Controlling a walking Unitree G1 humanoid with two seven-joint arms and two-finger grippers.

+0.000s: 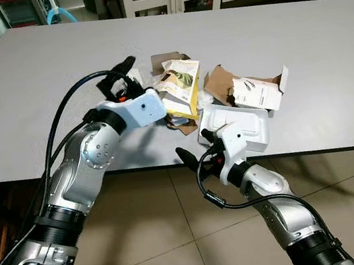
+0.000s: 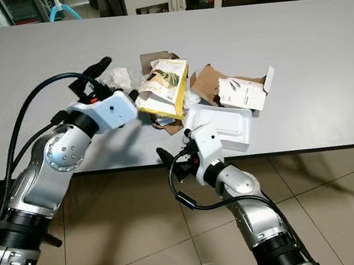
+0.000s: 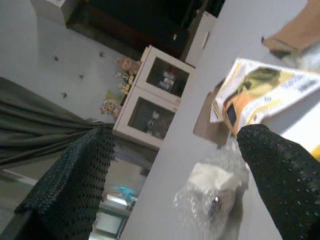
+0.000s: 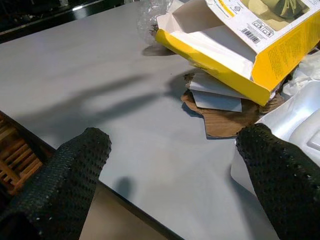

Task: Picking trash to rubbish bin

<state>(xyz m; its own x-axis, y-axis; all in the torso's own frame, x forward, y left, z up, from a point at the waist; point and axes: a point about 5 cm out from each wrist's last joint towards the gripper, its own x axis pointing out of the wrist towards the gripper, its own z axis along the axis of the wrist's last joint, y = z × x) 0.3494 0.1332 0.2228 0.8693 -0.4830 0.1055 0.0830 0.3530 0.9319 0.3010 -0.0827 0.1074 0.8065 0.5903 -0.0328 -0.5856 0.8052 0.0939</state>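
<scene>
Left gripper (image 3: 170, 190) spread wide over the crinkled plastic wrap (image 3: 212, 192) beside the yellow box (image 1: 180, 88); right gripper (image 4: 172, 165) wide too, at the grey table (image 1: 38, 93) edge.

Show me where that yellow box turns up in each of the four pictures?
Left eye view: yellow box, mid-table, left side of the trash pile.
Right eye view: same spot, just beyond the left fingers.
Left wrist view: upper right, beyond the plastic wrap.
Right wrist view: top right, open end toward the camera.
Shared landmark: the brown cardboard under it.
</scene>
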